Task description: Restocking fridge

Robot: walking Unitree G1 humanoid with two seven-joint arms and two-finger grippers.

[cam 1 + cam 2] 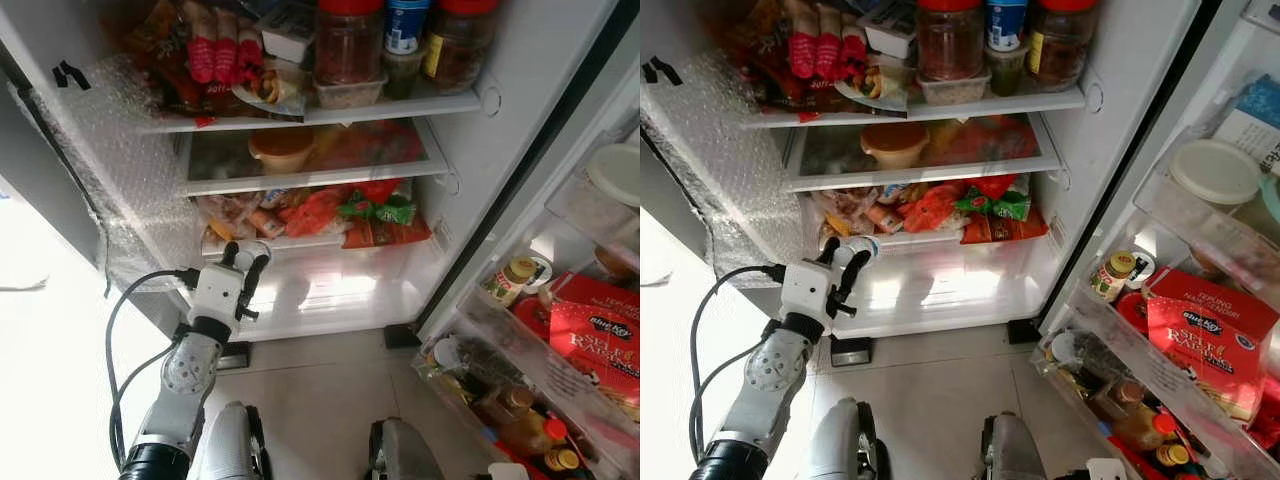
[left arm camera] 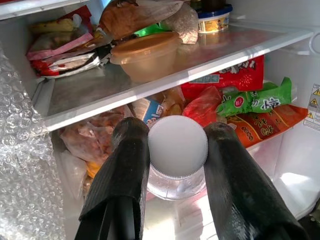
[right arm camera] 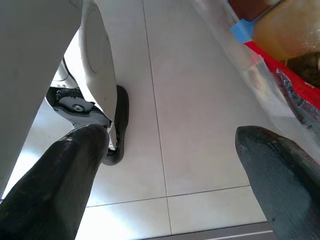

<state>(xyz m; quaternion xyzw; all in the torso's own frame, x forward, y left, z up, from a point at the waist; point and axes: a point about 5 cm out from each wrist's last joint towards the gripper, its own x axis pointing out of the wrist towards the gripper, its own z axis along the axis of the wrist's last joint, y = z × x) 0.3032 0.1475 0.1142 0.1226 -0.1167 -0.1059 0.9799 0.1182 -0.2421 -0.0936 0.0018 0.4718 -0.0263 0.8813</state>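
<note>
Open fridge (image 1: 470, 150) ahead; left gripper (image 2: 175, 150) by its bottom drawer, squeezing white-capped jar (image 2: 177, 150); right gripper (image 3: 170, 165) wide open.

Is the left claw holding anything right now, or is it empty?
Holding. The left claw is shut on a small clear jar with a white lid, one black finger on each side, in front of the fridge's lower drawer.

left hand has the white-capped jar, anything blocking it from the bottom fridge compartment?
Nothing visible. The left hand is shut on the white-capped jar right in front of the bottom compartment, whose bright front is in view. The food packets sit inside it.
</note>
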